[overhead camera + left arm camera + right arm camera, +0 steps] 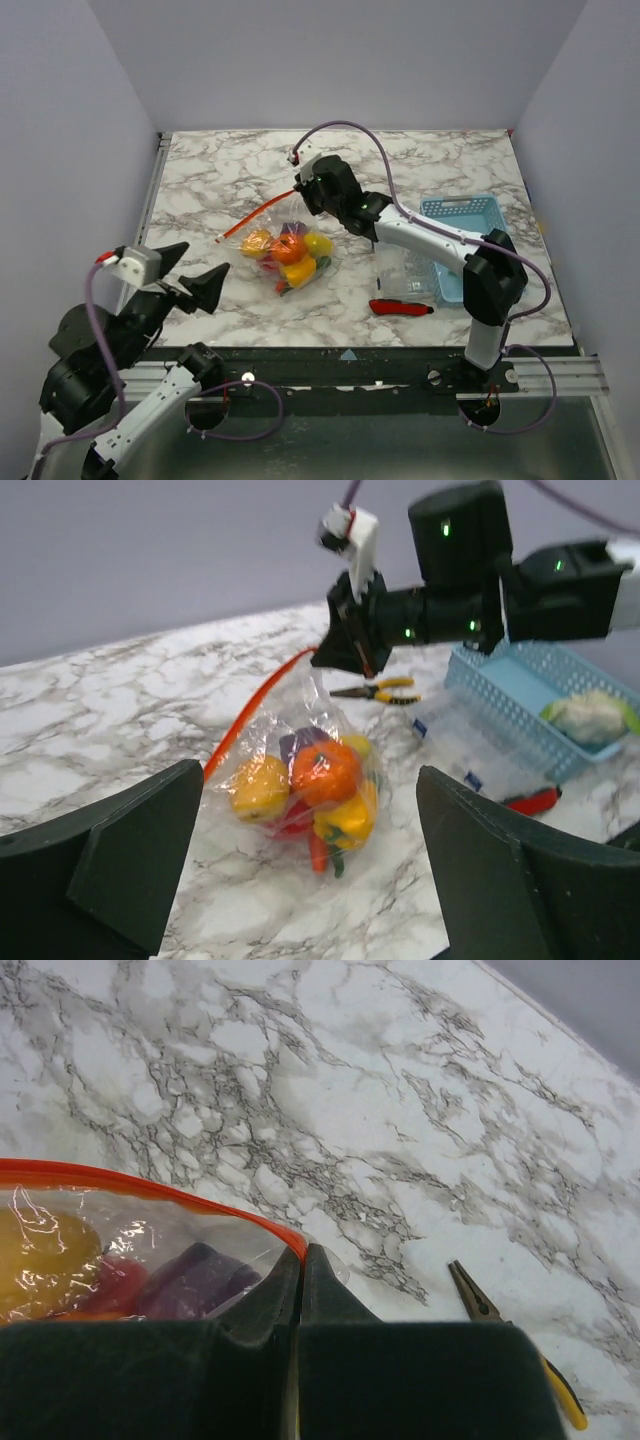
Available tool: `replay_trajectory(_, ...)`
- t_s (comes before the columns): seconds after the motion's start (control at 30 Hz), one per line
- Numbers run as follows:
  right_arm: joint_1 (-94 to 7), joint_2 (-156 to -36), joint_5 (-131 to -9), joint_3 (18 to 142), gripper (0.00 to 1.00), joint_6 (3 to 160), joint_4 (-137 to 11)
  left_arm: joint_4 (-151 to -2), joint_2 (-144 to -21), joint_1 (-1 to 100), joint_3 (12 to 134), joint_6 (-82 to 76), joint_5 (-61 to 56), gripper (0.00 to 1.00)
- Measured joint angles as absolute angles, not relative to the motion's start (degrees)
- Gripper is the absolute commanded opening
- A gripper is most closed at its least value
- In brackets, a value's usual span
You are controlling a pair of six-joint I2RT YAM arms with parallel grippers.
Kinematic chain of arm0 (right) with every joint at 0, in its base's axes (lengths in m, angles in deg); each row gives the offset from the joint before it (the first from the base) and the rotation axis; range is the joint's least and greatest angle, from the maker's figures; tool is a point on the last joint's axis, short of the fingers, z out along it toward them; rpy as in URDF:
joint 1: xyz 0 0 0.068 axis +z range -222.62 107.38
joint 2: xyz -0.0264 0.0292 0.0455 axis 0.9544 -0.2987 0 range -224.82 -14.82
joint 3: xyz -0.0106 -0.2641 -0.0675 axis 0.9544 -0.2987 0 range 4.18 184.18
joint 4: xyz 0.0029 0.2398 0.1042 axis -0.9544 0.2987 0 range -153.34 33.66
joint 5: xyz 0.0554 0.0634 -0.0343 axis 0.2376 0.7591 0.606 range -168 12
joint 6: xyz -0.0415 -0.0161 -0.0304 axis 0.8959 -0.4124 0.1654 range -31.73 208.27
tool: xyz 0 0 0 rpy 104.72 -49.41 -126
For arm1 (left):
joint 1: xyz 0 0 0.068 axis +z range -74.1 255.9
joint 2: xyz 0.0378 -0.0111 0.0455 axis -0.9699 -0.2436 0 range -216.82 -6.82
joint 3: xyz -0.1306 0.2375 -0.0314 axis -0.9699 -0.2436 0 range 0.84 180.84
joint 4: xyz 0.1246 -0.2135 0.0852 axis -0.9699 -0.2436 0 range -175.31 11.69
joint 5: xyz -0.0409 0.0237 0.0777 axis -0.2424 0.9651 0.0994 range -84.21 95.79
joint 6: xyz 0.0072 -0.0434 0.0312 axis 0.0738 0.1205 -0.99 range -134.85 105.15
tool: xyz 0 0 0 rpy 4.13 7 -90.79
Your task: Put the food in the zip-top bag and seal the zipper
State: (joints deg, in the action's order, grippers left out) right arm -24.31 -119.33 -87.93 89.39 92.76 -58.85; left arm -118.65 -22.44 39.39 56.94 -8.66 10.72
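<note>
The zip-top bag point(290, 250) lies on the marble table, its top corner lifted, and holds the food point(325, 775): yellow, orange and red pieces and a purple one point(195, 1275). Its zipper point(255, 215) runs as an orange-red strip up to my right gripper point(303, 190), which is shut on the strip's right end point(296, 1243). My left gripper point(207, 255) hovers near the table's front left, open, a short way from the bag with nothing between its fingers point(110, 860). In the left wrist view the bag point(300, 780) sits beyond that open gap.
A light blue mesh basket point(460, 215) stands at the right with a whitish-green item point(590, 715) inside. A clear rigid box point(410, 270) lies beside it, and a red-handled knife point(400, 307) near the front edge. Yellow-handled pliers point(510, 1345) lie behind the right gripper.
</note>
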Motion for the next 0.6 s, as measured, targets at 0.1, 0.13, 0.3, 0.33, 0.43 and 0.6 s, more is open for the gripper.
replay_trajectory(0.1,-24.3,-122.2,-88.0,93.0,0.00,92.2,-56.6,-120.6,-22.3,39.4,63.8,-4.5,16.2,0.92)
replay_trajectory(0.13,-24.3,-123.6,-88.1,94.7,0.00,91.8,-55.7,-121.2,-22.3,39.4,65.2,-2.9,17.7,0.93)
replay_trajectory(0.3,-24.7,-130.9,-89.7,103.3,0.17,89.2,-51.1,-125.3,-22.5,39.4,68.0,0.3,19.7,0.95)
replay_trajectory(0.33,-24.9,-132.2,-89.9,104.4,0.21,88.5,-50.3,-126.4,-22.7,39.4,68.0,1.0,19.7,0.96)
replay_trajectory(0.43,-25.6,-135.5,-90.0,107.3,0.28,86.9,-48.2,-128.8,-23.7,39.4,67.8,2.5,19.7,0.96)
replay_trajectory(0.6,-26.4,-140.5,-90.4,112.8,0.44,85.2,-44.9,-130.9,-24.1,39.4,67.4,4.3,18.7,0.98)
